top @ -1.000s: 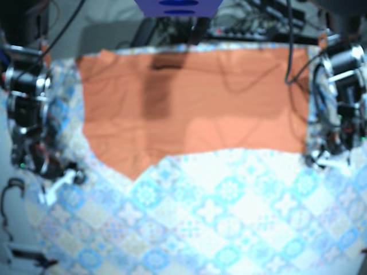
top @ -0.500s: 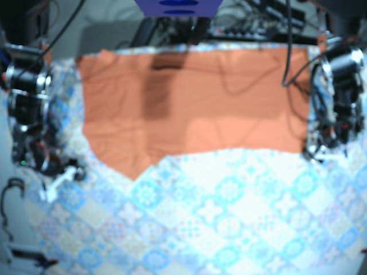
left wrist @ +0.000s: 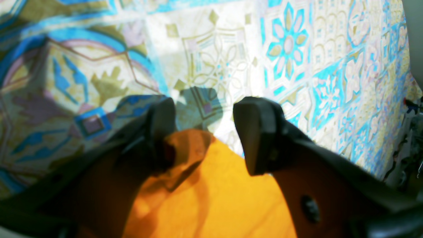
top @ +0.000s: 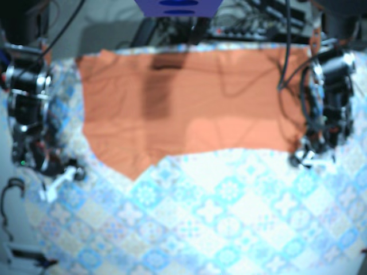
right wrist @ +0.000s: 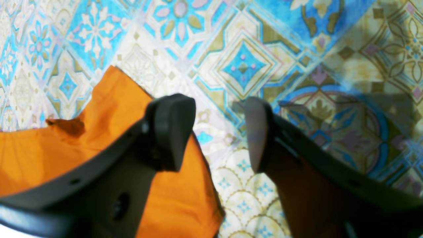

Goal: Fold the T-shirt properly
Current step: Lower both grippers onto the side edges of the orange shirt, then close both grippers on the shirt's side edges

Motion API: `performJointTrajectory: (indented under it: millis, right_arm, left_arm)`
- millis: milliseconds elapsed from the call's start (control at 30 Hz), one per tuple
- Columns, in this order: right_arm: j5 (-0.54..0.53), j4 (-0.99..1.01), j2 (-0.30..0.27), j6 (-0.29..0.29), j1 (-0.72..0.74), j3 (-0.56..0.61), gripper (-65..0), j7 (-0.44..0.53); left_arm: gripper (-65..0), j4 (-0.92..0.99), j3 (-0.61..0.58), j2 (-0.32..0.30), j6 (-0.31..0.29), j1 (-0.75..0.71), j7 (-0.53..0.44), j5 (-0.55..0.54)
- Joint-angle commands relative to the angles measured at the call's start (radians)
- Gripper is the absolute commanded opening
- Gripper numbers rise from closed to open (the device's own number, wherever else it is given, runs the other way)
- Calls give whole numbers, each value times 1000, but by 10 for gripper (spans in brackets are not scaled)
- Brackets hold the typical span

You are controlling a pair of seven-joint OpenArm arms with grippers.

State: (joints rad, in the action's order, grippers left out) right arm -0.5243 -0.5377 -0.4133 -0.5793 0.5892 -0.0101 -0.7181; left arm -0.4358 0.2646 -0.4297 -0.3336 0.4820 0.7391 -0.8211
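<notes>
Since a second ago the orange cloth T-shirt (top: 189, 109) has lain unchanged, spread wide across the far half of the blue-patterned tablecloth (top: 229, 217); only the left gripper (left wrist: 205, 122) has slid inward, jaws apart astride a hem corner; right gripper (right wrist: 218, 132) likewise parted, just beside another shirt edge; possibly one fold done, blur forbids certainty; no grasp yet, folding mostly ahead.

A cloth (top: 229, 212) patterned with blue, white and tan tiles lies flat and fills most of the base view. At 12 o'clock a blue shape (top: 178, 7) meets the frame's edge. Tangled black cables (top: 258, 20) lie at 1 o'clock. A cable loop (top: 12, 183) lies at 8 o'clock.
</notes>
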Motion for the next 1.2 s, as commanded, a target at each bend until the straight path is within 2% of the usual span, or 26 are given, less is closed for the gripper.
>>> performJointTrajectory:
  millis: [0,167,233,333,433,500,567,833,1000,1167]
  right_arm:
    - [-13,-15,-19,-9,31,-4,-357,18]
    - [-13,-15,-19,-9,30,-4,-358,18]
    - [-13,-15,-19,-9,30,-4,-358,18]
    - [-13,-15,-17,-9,30,-4,-358,18]
    - [-13,-15,-16,-9,30,-4,-358,18]
    - [-13,-15,-16,-9,30,-4,-358,18]
    - [-13,-15,-16,-9,30,-4,-357,18]
    - [-15,-15,11,-14,30,2,-351,7]
    - [-49,-15,40,-14,31,2,-290,-13]
    - [-59,-9,64,-14,31,3,-282,-5]
  left_arm:
    - [-326,-10,0,-14,1,21,6,-2]
    - [-333,-10,0,-19,1,21,6,-2]
    - [-357,-10,0,-21,1,21,6,-2]
    - [-469,-10,0,-21,4,21,3,-2]
    - [-650,-7,0,-21,51,19,-42,-2]
    - [-650,-7,0,-21,97,17,-62,-2]
    - [-650,-7,0,-21,110,14,-66,-2]
    - [-650,-11,0,-22,110,4,-79,-2]
    - [-650,-11,0,-22,109,4,-79,-2]
    - [-650,-11,0,-22,109,4,-79,-2]
